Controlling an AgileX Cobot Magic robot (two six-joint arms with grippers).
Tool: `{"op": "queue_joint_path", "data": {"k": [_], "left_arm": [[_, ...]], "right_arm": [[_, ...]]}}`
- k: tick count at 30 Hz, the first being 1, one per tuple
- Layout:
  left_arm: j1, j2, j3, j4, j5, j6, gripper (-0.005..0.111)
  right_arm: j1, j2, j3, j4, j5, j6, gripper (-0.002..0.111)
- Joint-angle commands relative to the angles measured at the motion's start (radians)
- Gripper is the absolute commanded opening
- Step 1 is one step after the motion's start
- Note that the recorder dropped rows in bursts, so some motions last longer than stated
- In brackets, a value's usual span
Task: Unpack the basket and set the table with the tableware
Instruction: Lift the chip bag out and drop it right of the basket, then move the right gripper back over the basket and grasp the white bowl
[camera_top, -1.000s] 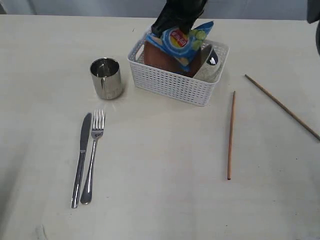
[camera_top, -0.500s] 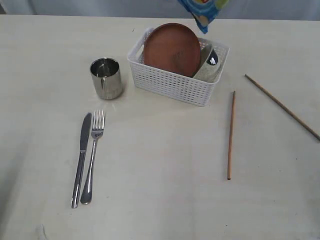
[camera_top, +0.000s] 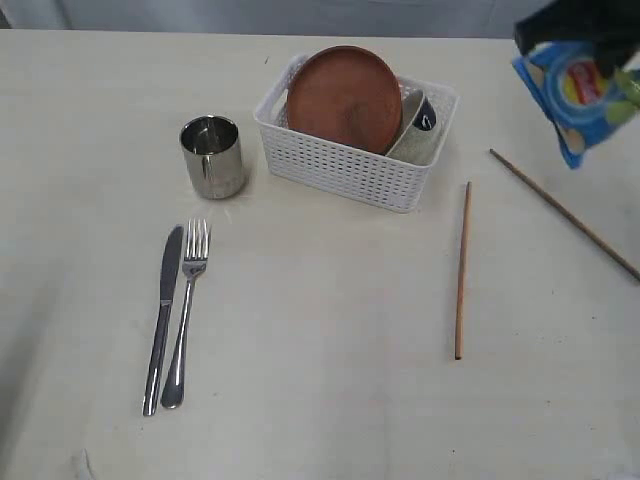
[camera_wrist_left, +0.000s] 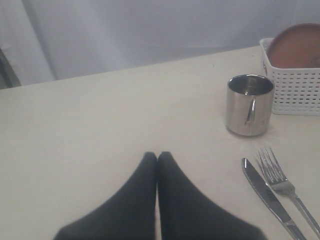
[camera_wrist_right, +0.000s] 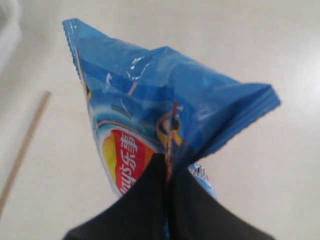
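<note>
right gripper (camera_wrist_right: 167, 172) pinched tight on the blue crisp packet (camera_top: 580, 100), aloft near the far chopstick (camera_top: 565, 213) | left gripper (camera_wrist_left: 157, 160) closed, empty | basket (camera_top: 350, 165) mid-table holds plate (camera_top: 345, 98), bowl (camera_top: 415, 135) | I'd lower it clear of that chopstick before letting go

plate (camera_top: 344, 95): lower part hidden behind basket (camera_top: 350, 165) wall
bowl (camera_top: 412, 140): mostly hidden by plate
dark item (camera_top: 425, 119) in bowl: too small to tell
right gripper (camera_top: 572, 36): blurred, cut off by edge of exterior view
crisp packet (camera_top: 582, 100): right side cut off, print blurred
far chopstick (camera_top: 560, 208): end runs out of frame
fork (camera_wrist_left: 280, 182), knife (camera_wrist_left: 265, 192): handles cut off in left wrist view
</note>
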Motion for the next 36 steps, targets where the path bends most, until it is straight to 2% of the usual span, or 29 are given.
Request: {"op": "queue_joint_path", "data": {"k": [1, 3, 7, 13, 17, 19, 23, 25, 31, 36], "left_arm": [[0.002, -0.003, 0.002, -0.009, -0.007, 0.000, 0.000], [0.002, -0.003, 0.002, -0.009, -0.007, 0.000, 0.000], [0.002, -0.003, 0.002, -0.009, -0.007, 0.000, 0.000], [0.002, -0.003, 0.002, -0.009, -0.007, 0.000, 0.000], [0.002, -0.003, 0.002, -0.009, -0.007, 0.000, 0.000], [0.002, -0.003, 0.002, -0.009, -0.007, 0.000, 0.000], [0.002, -0.003, 0.002, -0.009, -0.007, 0.000, 0.000], [0.002, -0.003, 0.002, -0.009, -0.007, 0.000, 0.000], [0.002, -0.003, 0.002, -0.009, -0.007, 0.000, 0.000], [0.002, -0.003, 0.002, -0.009, -0.007, 0.000, 0.000]], "right_arm": [[-0.126, -0.010, 0.160, 0.084, 0.002, 0.012, 0.000], [-0.182, -0.010, 0.218, 0.152, -0.006, -0.013, 0.000], [-0.270, -0.010, 0.309, 0.270, -0.137, -0.060, 0.000], [-0.328, -0.009, 0.339, 0.409, -0.220, -0.192, 0.000], [-0.328, -0.006, 0.339, 0.421, -0.212, -0.248, 0.002], [-0.328, -0.006, 0.339, 0.428, -0.204, -0.255, 0.012], [-0.328, -0.006, 0.312, 0.440, -0.158, -0.255, 0.041], [-0.328, -0.006, 0.280, 0.440, -0.119, -0.255, 0.048], [-0.276, -0.018, 0.118, 0.481, -0.009, -0.248, 0.049], [-0.150, -0.021, -0.019, 0.550, -0.005, -0.167, 0.049]]}}
